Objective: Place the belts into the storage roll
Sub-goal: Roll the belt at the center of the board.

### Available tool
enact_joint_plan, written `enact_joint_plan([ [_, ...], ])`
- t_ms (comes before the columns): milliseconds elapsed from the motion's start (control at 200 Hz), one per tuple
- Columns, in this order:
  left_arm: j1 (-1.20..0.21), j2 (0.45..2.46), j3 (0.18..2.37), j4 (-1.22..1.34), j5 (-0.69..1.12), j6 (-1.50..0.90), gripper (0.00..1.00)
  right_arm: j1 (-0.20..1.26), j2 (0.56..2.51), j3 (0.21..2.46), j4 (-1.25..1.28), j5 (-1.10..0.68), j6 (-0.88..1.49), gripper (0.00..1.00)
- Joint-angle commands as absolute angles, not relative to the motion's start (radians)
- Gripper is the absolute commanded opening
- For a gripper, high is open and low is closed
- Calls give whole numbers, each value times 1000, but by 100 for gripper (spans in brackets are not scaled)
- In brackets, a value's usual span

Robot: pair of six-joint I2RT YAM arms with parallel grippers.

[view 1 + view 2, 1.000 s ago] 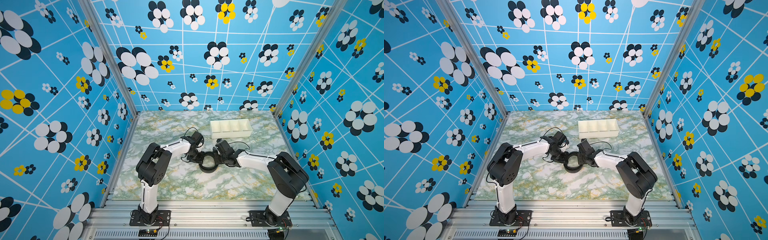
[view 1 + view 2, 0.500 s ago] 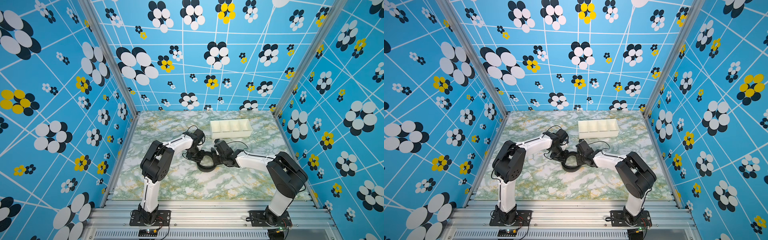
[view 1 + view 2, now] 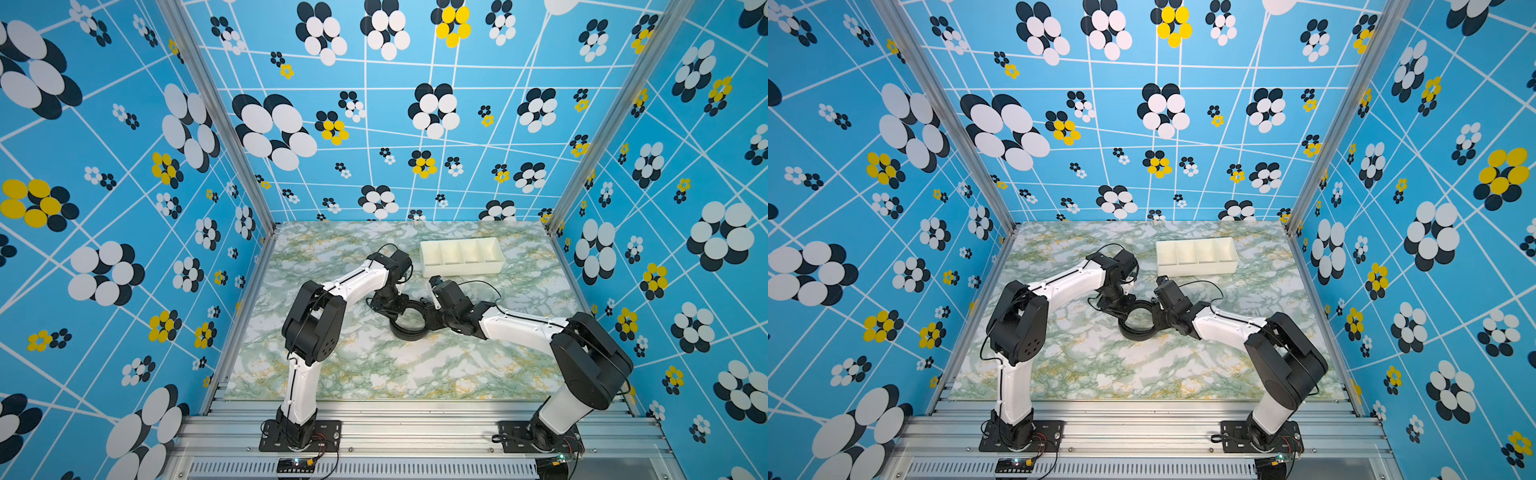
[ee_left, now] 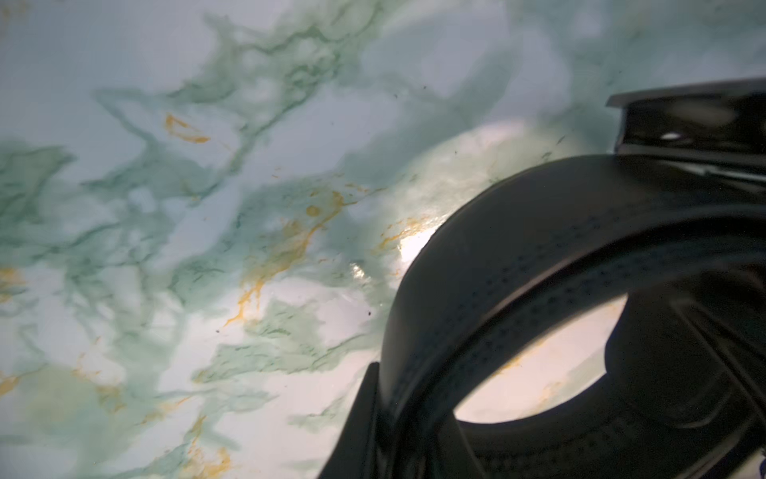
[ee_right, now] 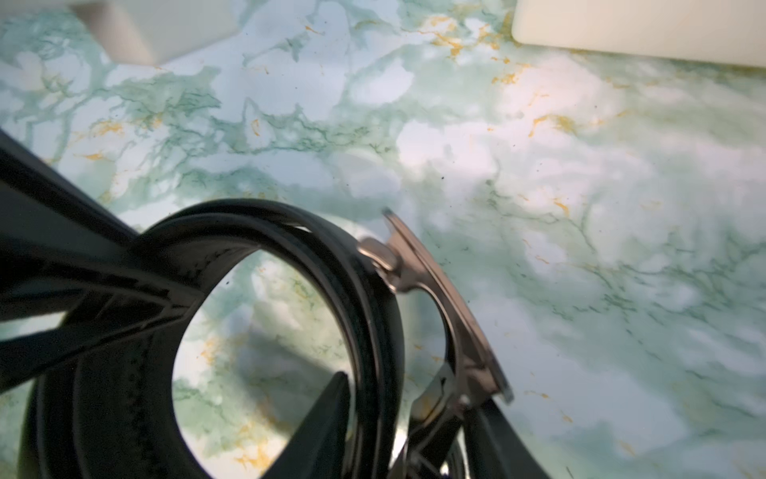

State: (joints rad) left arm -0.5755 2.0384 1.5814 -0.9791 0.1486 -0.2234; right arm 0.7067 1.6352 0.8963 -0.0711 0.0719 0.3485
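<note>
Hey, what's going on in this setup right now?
A black belt lies coiled into a loop on the marble table. The left claw is shut on the coil's edge. The right claw stands open astride its wall by the buckle. The white four-compartment tray behind them holds nothing yet.

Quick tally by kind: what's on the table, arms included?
belt, black, coiled: 1
storage tray, cream, four compartments: 1
robot arms, left arm and right arm: 2
Total: 4
</note>
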Motion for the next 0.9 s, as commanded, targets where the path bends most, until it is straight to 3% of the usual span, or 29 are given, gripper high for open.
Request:
enact_joint_plan([
  [0, -565, 1992, 1583, -1050, 81, -201, 0, 707, 1564, 846, -89, 91, 311, 56],
  [265, -567, 1972, 1615, -1089, 72, -197, 0, 706, 1452, 795, -91, 134, 274, 67],
  [485, -584, 2027, 1711, -1227, 33, -158, 0, 708, 1272, 669, -39, 145, 203, 68],
  [610, -584, 2112, 1827, -1395, 76, -121, 0, 726, 1156, 613, -42, 143, 148, 68],
  [754, -587, 2231, 2001, -1658, -22, -85, 0, 781, 1090, 581, -52, 207, 67, 68],
  [894, -579, 2209, 2055, -1700, -34, -94, 0, 863, 1107, 573, -33, 307, -15, 70],
])
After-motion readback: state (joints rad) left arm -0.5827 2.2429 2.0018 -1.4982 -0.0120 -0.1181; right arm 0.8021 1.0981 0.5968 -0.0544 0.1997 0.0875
